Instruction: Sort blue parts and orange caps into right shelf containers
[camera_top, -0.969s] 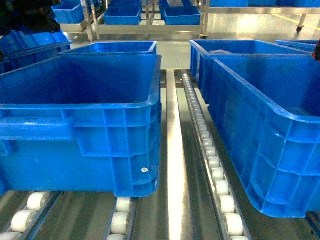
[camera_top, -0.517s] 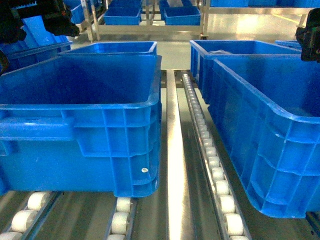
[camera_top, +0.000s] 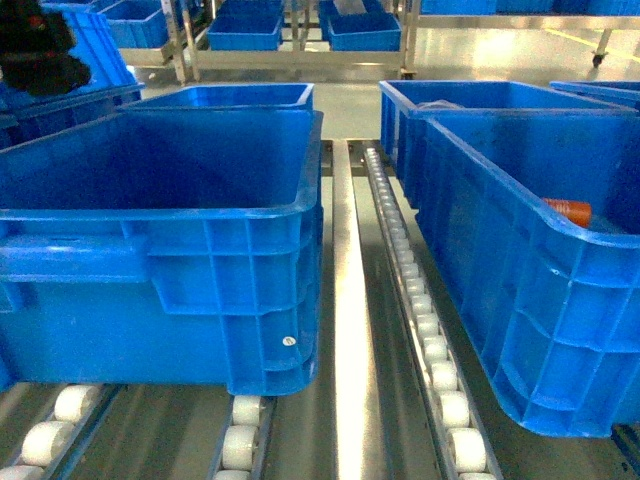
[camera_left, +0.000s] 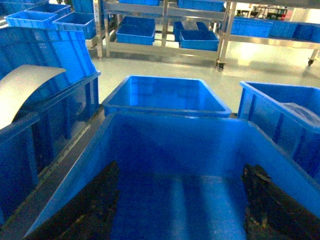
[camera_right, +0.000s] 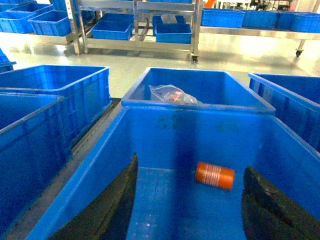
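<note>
An orange cap (camera_right: 214, 175) lies on its side on the floor of the near right shelf container (camera_right: 165, 125); in the head view the orange cap (camera_top: 567, 211) shows just over that container's wall (camera_top: 520, 300). My right gripper (camera_right: 192, 205) hangs open above this container, with the cap ahead between its fingers and untouched. Over the near left shelf container (camera_left: 150, 145), my left gripper (camera_left: 180, 200) is open and holds nothing; the floor that shows there is bare. A dark part of the left arm (camera_top: 40, 45) sits at the head view's top left. No blue parts are in view.
The containers stand on the steel shelf with its white roller tracks (camera_top: 420, 300). Behind each near container stands another (camera_top: 225, 97), and the far right one holds a clear bag (camera_right: 172, 94) with orange pieces. Further racks with blue bins (camera_top: 245, 30) stand across the floor.
The orange cap now lies in the near right container, where none showed before. The right gripper has left the head view's right edge. The left arm has shifted back toward the top left corner.
</note>
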